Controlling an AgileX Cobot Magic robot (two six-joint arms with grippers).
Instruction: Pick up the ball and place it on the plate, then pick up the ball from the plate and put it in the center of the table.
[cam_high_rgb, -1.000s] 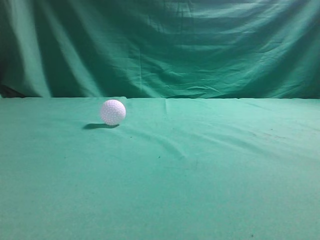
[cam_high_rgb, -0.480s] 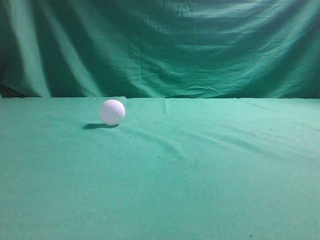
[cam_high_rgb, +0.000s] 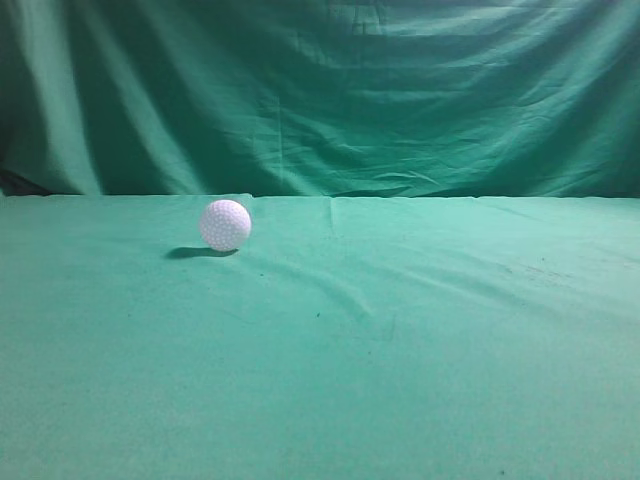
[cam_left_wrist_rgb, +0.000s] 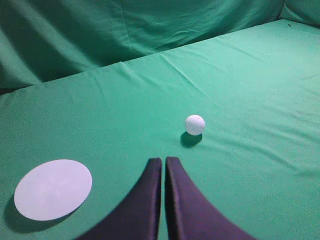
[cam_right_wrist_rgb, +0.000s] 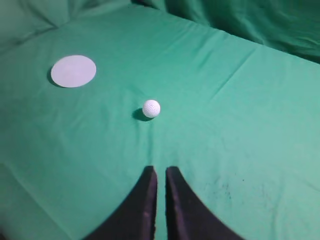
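The small white dimpled ball (cam_high_rgb: 225, 224) rests on the green cloth table (cam_high_rgb: 400, 350), left of the middle in the exterior view. It also shows in the left wrist view (cam_left_wrist_rgb: 195, 124) and in the right wrist view (cam_right_wrist_rgb: 151, 108). The flat round white plate (cam_left_wrist_rgb: 53, 189) lies on the cloth, apart from the ball, and shows in the right wrist view too (cam_right_wrist_rgb: 73, 70). My left gripper (cam_left_wrist_rgb: 164, 161) is shut and empty, short of the ball. My right gripper (cam_right_wrist_rgb: 160, 170) is shut and empty, short of the ball. Neither gripper shows in the exterior view.
A draped green curtain (cam_high_rgb: 320, 95) hangs behind the table's far edge. The cloth has shallow wrinkles and a few dark specks (cam_right_wrist_rgb: 225, 187).
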